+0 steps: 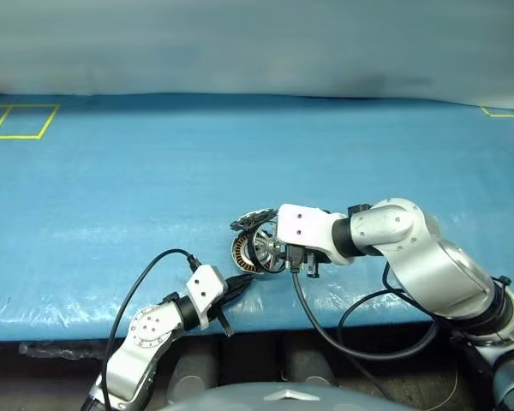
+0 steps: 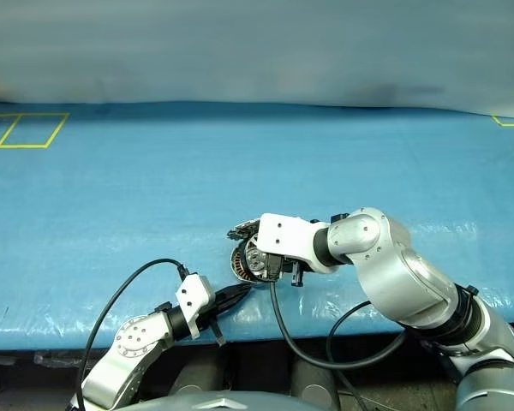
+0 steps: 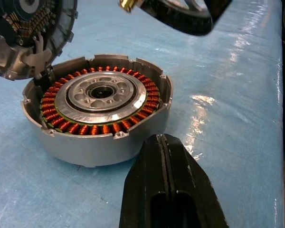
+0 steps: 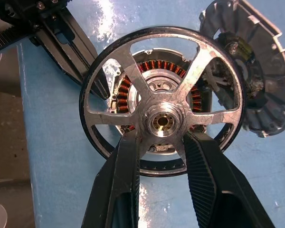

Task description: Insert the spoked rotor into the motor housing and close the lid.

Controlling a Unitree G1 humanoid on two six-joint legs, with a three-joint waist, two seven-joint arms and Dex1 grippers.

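A blue padded table cover [image 1: 154, 171], marked with yellow tape lines at its far corners, carried the whole assembly; all places below are given relative to the motor housing [image 3: 99, 124]. The housing sat upright near the cover's front edge, its open mouth upward, showing the ring of coppery windings around a silver centre. The lid [image 4: 249, 71] stood swung open on its hinge at the housing's far rim, ribbed underside exposed, leaving the mouth clear. The right gripper [image 4: 162, 142] held the spoked rotor [image 4: 162, 107] by its central hub, one finger pressed on either side, and the rotor hung above the housing without touching it. Seen along those fingers, the rotor's hub lay nearly over the housing's silver centre, the windings showing between the spokes, yet the ring sat slightly off-centre from the housing's rim. The left gripper [image 3: 165, 156], its fingers pressed together on nothing, rested just beside the housing's near wall, apparently as a brace. The coming move appeared to turn on bringing the two axes into line, then lowering the rotor straight down; the right arm alone was placed to do so.
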